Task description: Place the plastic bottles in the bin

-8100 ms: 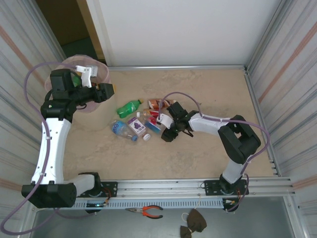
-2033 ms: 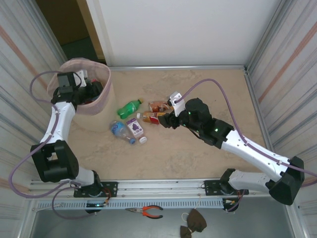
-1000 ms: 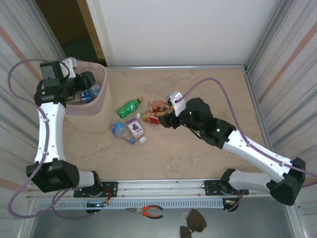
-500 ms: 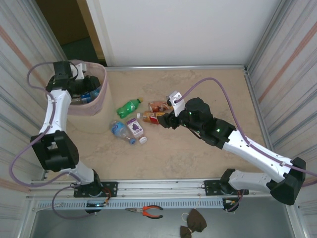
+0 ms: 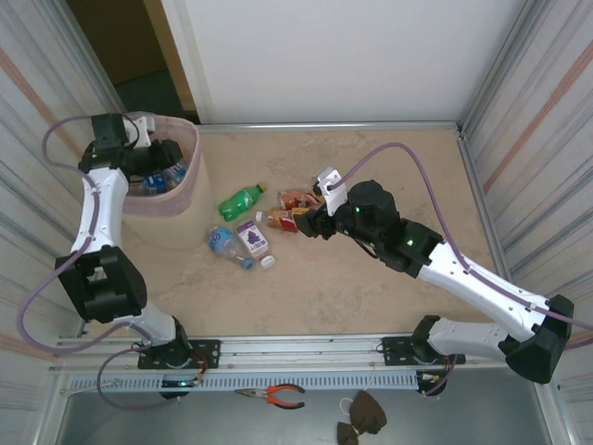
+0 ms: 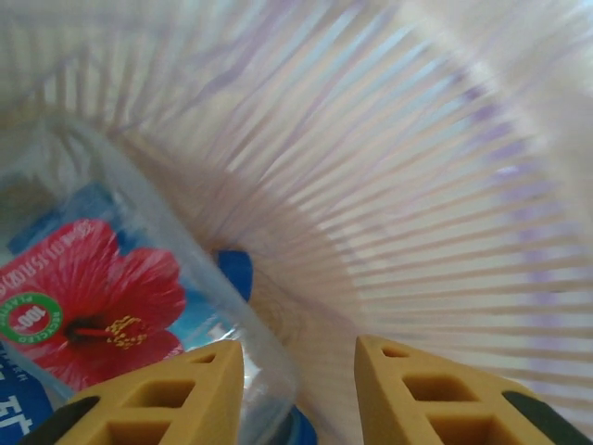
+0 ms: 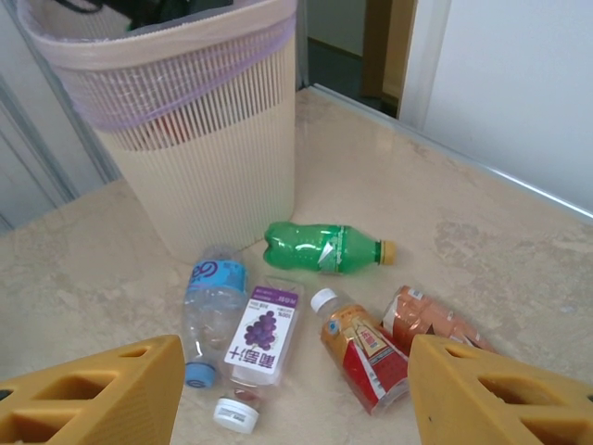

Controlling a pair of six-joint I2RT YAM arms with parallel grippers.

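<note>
- Left tool (image 5: 165, 156), top view: it is down inside the bin (image 5: 188, 190), which stands at the far-left corner of the desk (image 5: 389, 306). Bottles lie in the bin beneath it. Its jaws cannot be made out from here.
- Right tool (image 5: 307, 223), same view: it is high over the desk, just right of five bottles lying loose. These are a green bottle (image 5: 241, 199), a blue-label bottle (image 5: 223, 241), a grape bottle (image 5: 253, 238), a red-label bottle (image 5: 283, 220) and an orange bottle (image 5: 296, 197). A white cap (image 5: 269, 262) is on the grape bottle.
- Left wrist: the left tool (image 6: 298, 371) has its yellow fingers (image 6: 422, 394) a little apart, with nothing clamped between them. Below lies a flower-label bottle (image 6: 102, 306), against the ribbed, bag-lined bin (image 6: 417, 185) wall.
- Right wrist: the right tool (image 7: 296, 389) stands wide apart and empty.
  - The bin (image 7: 195, 148) is upright at the far left.
  - The green bottle (image 7: 320, 246) lies nearest the bin but apart from it.
  - The blue-label bottle (image 7: 213, 297) and grape bottle (image 7: 264, 334) touch side by side.
  - The red-label bottle (image 7: 359, 350) and orange bottle (image 7: 428, 320) lie to their right.
  - The cap (image 7: 233, 414) is on the grape bottle's near end.
</note>
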